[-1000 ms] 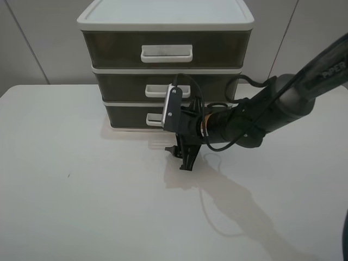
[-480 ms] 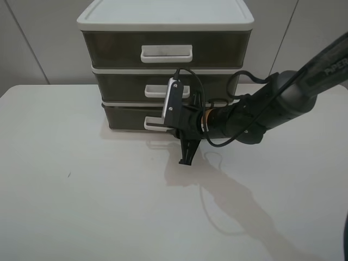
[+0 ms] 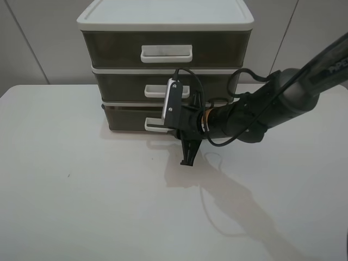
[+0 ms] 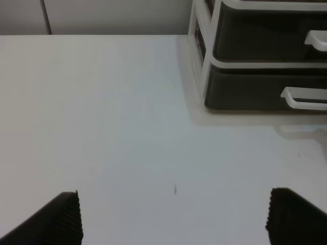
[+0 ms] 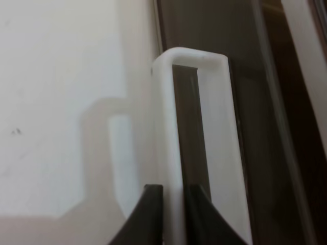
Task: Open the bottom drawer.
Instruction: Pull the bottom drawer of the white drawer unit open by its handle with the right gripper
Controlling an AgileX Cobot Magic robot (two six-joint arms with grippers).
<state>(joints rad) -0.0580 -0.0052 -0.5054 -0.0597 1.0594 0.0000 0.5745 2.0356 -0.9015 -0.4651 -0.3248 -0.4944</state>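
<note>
The bottom drawer is the lowest of three smoky brown drawers in a white-framed unit at the back of the table. Its front stands slightly out from the frame. My right gripper reaches in from the right and is shut on the drawer's white loop handle. In the right wrist view the two black fingertips pinch the near bar of the handle. My left gripper is open and empty over the bare table, left of the unit. The bottom drawer also shows in that view.
The middle drawer and the top drawer are shut above it. The right arm and its cable lie across the right of the white table. A grey wall stands behind.
My right gripper closed on the bottom handle. The handle and drawer front have since come slightly forward.
</note>
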